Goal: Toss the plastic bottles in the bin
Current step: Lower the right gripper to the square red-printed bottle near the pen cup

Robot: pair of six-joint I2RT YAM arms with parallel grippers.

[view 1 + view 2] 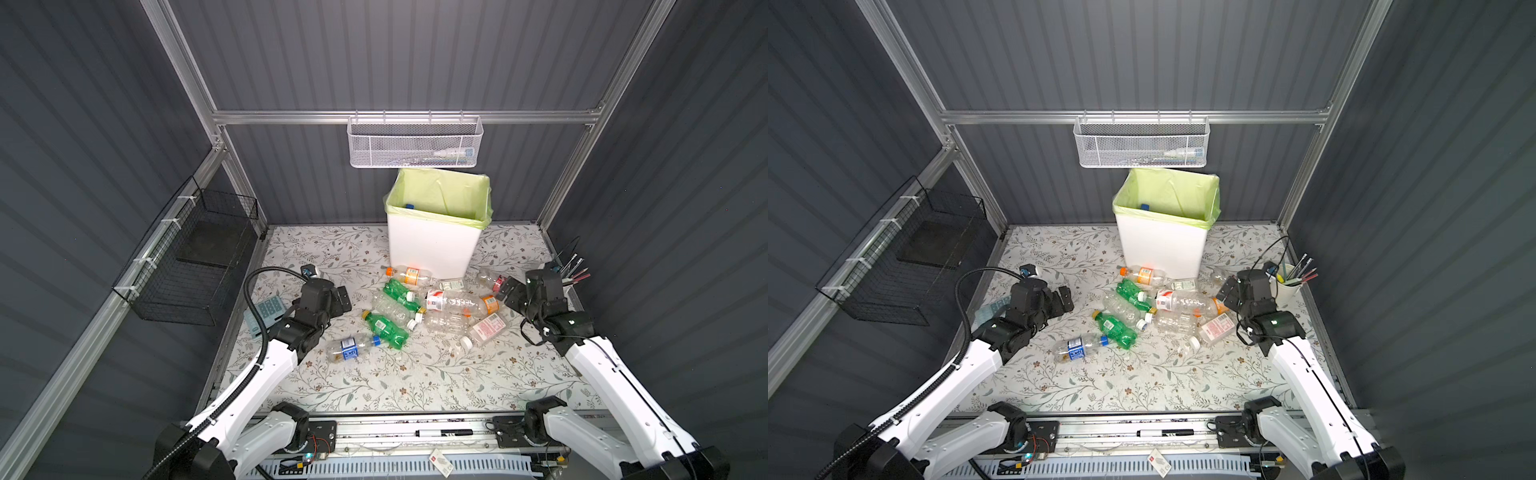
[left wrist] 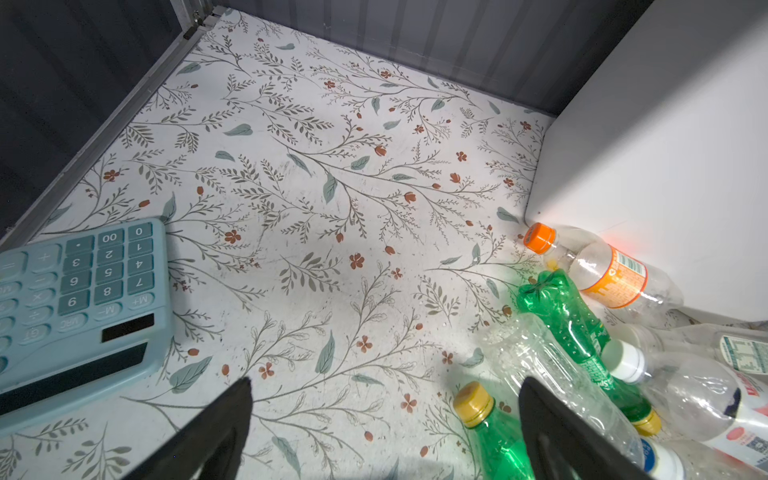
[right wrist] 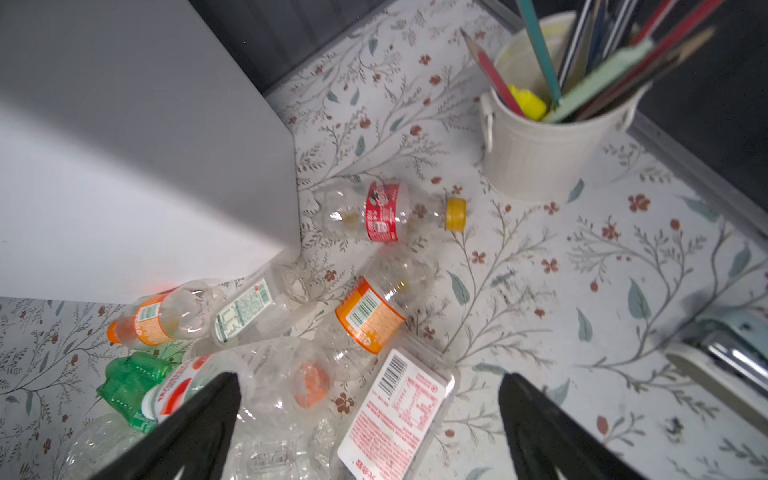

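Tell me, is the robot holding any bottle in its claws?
No, nothing is held. The left gripper and right gripper are both open and empty; the plastic bottles lie on the table.

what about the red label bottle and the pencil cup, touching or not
Apart. The right wrist view shows bare table between the red label bottle and the pencil cup.

Left arm [image 1: 274,361] and right arm [image 1: 598,365]: white plastic link shells, black joints, black wrist housings. Left arm carries a ribbed black cable conduit [image 1: 272,269] along its side; right arm has thin black wires [image 1: 527,336] looped at the wrist. Left gripper [image 2: 386,380] and right gripper [image 3: 370,376] show matte black tapered fingers.
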